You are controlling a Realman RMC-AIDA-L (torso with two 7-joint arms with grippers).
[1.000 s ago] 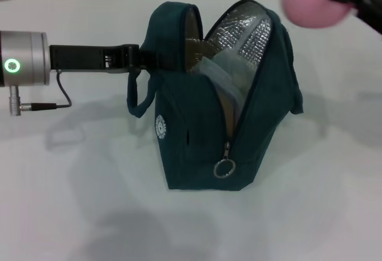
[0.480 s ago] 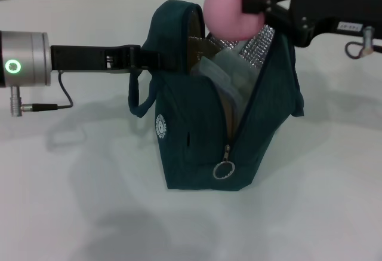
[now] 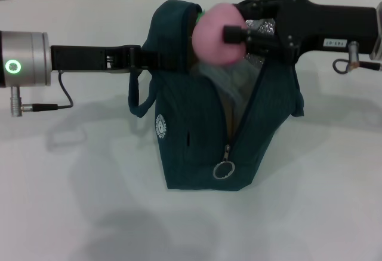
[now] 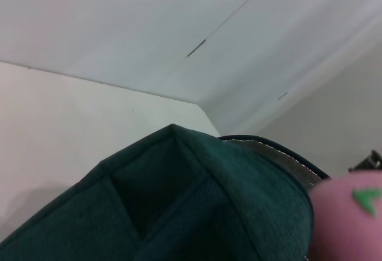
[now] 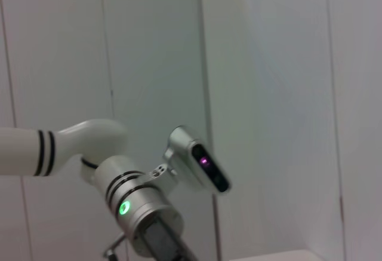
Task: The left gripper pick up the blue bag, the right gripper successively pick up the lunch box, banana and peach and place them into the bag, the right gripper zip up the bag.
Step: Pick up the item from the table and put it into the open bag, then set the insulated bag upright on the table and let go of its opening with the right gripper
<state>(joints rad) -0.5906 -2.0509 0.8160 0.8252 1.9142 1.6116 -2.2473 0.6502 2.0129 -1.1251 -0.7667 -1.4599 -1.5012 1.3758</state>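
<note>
Right gripper [image 3: 230, 34] releasing peach [image 3: 213, 34] over open bag [image 3: 197, 129]; contents hidden. Left gripper [image 3: 149, 58] grips bag's handle, fingertips hidden.

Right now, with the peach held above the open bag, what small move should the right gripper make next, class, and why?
Probably keep opening to let the peach drop into the blue bag. The right gripper is opening on the peach just over the bag's open mouth, and the left gripper holds the bag's top edge upright. The zipper pull hangs at the bottom, so the bag is unzipped.
</note>
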